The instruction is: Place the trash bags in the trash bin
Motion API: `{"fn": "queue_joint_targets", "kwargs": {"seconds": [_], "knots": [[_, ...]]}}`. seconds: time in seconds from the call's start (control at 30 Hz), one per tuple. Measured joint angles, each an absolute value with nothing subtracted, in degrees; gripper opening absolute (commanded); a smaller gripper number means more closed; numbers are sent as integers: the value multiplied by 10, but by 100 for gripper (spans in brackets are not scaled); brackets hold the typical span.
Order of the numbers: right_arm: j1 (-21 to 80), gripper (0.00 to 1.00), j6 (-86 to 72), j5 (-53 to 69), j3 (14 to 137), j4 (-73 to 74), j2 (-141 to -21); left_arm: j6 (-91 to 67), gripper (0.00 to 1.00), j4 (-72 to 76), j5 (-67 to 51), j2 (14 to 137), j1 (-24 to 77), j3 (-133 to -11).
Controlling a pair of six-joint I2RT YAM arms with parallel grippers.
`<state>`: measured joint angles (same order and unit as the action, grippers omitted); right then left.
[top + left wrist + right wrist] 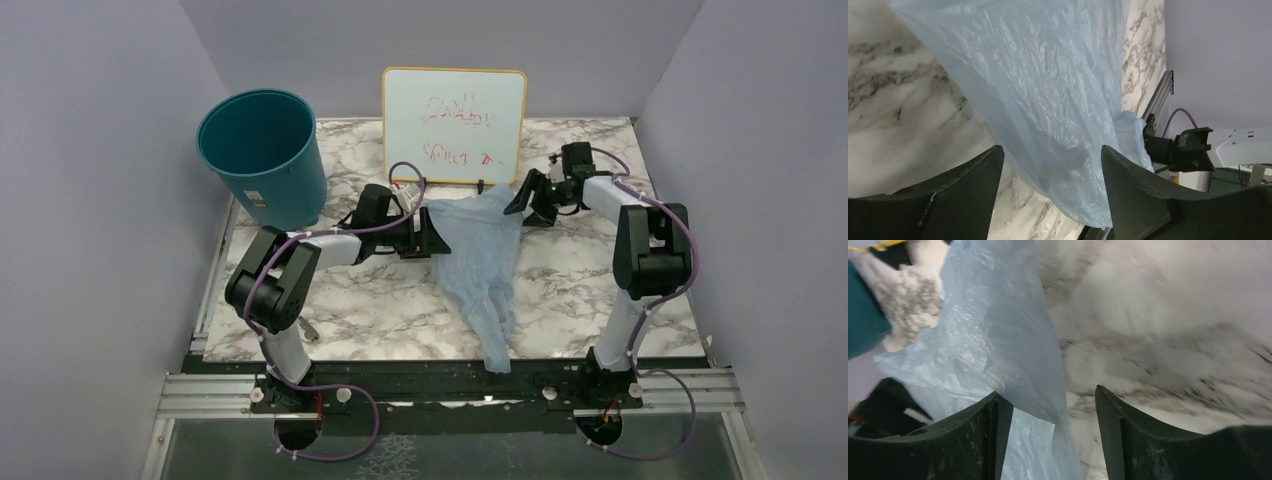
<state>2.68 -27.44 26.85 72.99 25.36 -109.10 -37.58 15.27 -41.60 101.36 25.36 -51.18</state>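
The light-blue trash bag (478,258) lies spread on the marble table (585,275), a wide end at the back and a narrow tail reaching the front edge. The teal trash bin (262,155) stands upright at the back left, apart from the bag. My left gripper (432,236) is open at the bag's left edge; in its wrist view the bag (1048,75) passes between the spread jaws (1052,150). My right gripper (521,198) is open at the bag's back right corner; a fold of bag (993,340) sits between its jaws (1047,392).
A whiteboard (453,125) with red scribbles stands at the back centre, just behind the bag. Grey walls close in the table on three sides. The bin's side shows at the left of the right wrist view (863,315).
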Motion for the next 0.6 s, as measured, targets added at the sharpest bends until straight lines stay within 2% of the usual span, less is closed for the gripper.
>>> {"fn": "queue_joint_targets", "kwargs": {"seconds": [0.07, 0.17, 0.23, 0.4, 0.57, 0.6], "knots": [[27, 65, -277, 299, 745, 241, -1107, -381, 65, 154, -416, 1014, 257, -499], [30, 60, -295, 359, 755, 202, -1122, -390, 42, 152, -415, 1014, 256, -486], [30, 57, -318, 400, 744, 163, -1123, -392, 31, 156, -414, 1014, 256, -486], [33, 60, -343, 493, 700, 103, -1111, -399, 2, 159, -394, 1014, 256, -486], [69, 68, -267, 581, 725, 167, -1099, -394, 0, 158, -379, 1034, 256, -489], [86, 73, -239, 589, 742, 195, -1099, -390, 0, 151, -377, 1042, 256, -493]]}}
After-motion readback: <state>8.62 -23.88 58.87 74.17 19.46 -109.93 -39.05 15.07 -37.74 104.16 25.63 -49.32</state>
